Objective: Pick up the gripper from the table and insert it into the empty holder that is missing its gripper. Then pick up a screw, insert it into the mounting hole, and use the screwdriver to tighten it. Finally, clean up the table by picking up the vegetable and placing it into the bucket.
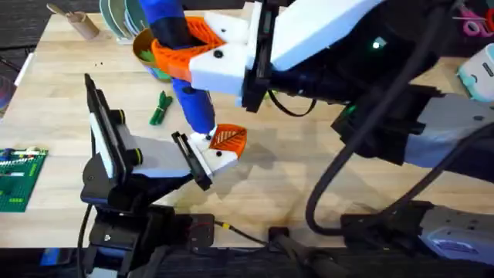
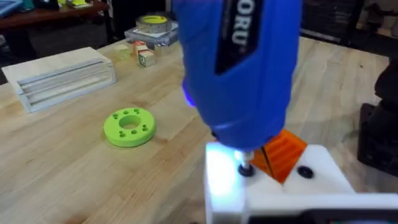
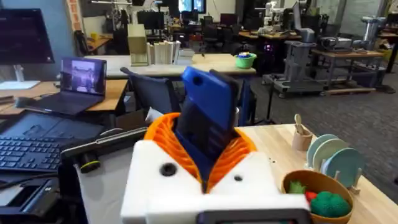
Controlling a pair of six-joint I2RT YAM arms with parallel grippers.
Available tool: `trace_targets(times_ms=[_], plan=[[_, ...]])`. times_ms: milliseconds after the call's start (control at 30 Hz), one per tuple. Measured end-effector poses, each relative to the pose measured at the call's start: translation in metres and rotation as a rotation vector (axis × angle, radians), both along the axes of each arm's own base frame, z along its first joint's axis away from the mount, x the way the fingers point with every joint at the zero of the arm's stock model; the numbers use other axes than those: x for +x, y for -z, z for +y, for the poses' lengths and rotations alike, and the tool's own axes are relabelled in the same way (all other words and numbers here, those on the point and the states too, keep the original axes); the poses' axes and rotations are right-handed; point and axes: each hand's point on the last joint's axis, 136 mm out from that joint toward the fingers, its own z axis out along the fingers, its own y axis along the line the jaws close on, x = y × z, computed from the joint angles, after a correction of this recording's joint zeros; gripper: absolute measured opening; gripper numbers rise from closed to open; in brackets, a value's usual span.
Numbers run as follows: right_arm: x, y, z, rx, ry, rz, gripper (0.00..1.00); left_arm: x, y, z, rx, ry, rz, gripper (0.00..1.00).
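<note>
The only lettering that can be read stands on the blue handle of the screwdriver (image 2: 239, 68) in the left wrist view: white capitals running lengthwise along a dark strip, of which "ORU" can be made out, the rest cut off at the picture's edge. The laptop (image 3: 84, 78) seen behind the surface in the right wrist view has a lit screen, but nothing on it can be read. The roll of tape (image 2: 152, 23) carries no legible print either.
</note>
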Motion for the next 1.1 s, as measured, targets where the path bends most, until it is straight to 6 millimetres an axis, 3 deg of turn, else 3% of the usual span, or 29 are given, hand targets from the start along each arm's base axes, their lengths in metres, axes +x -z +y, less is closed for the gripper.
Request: trace_targets(times_ms=[600, 700, 800, 900, 967, 1100], plan=[[0.003, 0.0, -0.002, -0.001, 0.006, 0.0, 0.029, 0.0, 0.0, 0.0, 0.0, 0.0, 0.001, 0.004], [0.005, -0.015, -0.012, 0.056, 0.004, -0.051, 0.029, 0.0, 0.0, 0.0, 0.0, 0.0, 0.0, 0.003], [0.012, -0.045, -0.034, 0.16, 0.039, -0.147, 0.029, 0.0, 0.0, 0.0, 0.0, 0.0, 0.0, 0.003], [0.026, -0.059, -0.056, 0.188, 0.106, -0.185, 0.029, 0.0, 0.0, 0.0, 0.0, 0.0, 0.0, 0.003], [0.044, -0.052, -0.066, 0.149, 0.167, -0.168, 0.029, 0.0, 0.0, 0.0, 0.0, 0.0, 0.0, 0.003], [0.105, 0.004, -0.093, -0.07, 0.369, -0.101, 0.029, 0.0, 0.0, 0.0, 0.0, 0.0, 0.0, 0.003]])
